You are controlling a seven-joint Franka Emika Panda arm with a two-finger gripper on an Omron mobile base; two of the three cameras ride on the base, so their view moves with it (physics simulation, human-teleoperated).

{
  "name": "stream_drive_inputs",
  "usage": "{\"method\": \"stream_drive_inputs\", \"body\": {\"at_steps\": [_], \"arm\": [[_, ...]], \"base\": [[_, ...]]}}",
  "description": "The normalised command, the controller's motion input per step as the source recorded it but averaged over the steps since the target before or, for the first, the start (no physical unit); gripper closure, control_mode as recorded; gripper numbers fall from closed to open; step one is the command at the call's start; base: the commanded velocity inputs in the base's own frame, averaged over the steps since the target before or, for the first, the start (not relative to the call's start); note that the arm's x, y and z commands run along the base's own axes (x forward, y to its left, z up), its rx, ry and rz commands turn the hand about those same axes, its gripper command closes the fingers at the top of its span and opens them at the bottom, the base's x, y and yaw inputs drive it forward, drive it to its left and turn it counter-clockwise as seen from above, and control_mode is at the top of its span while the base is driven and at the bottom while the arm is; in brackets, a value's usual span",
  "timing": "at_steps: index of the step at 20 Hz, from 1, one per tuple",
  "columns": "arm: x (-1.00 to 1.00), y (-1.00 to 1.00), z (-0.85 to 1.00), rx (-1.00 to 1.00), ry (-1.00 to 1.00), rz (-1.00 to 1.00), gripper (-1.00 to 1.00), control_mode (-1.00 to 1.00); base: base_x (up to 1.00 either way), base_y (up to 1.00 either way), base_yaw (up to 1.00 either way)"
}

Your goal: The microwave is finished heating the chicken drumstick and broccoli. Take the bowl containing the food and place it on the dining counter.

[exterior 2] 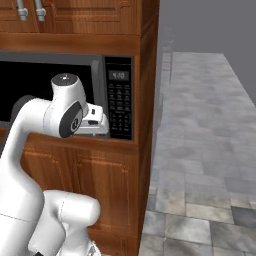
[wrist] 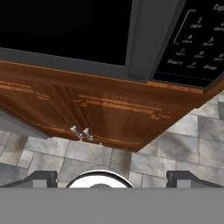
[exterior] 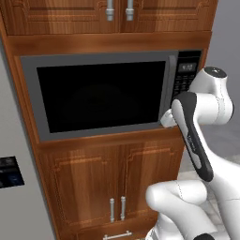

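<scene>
1. The microwave (exterior: pixel 101 96) sits shut between wooden cabinets (exterior: pixel 108 183).
2. The gripper (wrist: pixel 112 177), fingers spread apart, hovers near the microwave's lower right corner, seemingly below its keypad (exterior 2: pixel 119 102).

A tall wooden cabinet column (exterior: pixel 108 44) of reddish-brown wood fills the middle of the left base view. At its top sit two upper cabinet doors (exterior: pixel 70 14) with a pair of upright silver handles (exterior: pixel 119 9) close together at the centre seam. Lower down are two panelled lower cabinet doors (exterior: pixel 112 183), again with paired silver handles (exterior: pixel 117 208), and a drawer pull (exterior: pixel 117 235) just beneath them. A small dark panel (exterior: pixel 10 172) shows on the pale grey surface at the left. A grey stone-tiled floor (exterior 2: pixel 200 150) stretches away on the right, below a plain grey wall (exterior 2: pixel 200 25).
</scene>
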Motion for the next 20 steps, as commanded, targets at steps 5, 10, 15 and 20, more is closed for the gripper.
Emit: {"method": "stream_drive_inputs", "body": {"at_steps": [5,10,15,20], "arm": [[0.0,0.0,0.0,0.0,0.0,0.0,-1.0,1.0],[0.0,0.0,0.0,0.0,0.0,0.0,-1.0,1.0],[0.0,0.0,0.0,0.0,0.0,0.0,-1.0,1.0],[0.0,0.0,0.0,0.0,0.0,0.0,-1.0,-1.0]], "base": [[-0.48,-0.01,0.0],[-0.14,-0.01,0.0],[0.0,0.0,0.0],[0.0,0.0,0.0]]}}
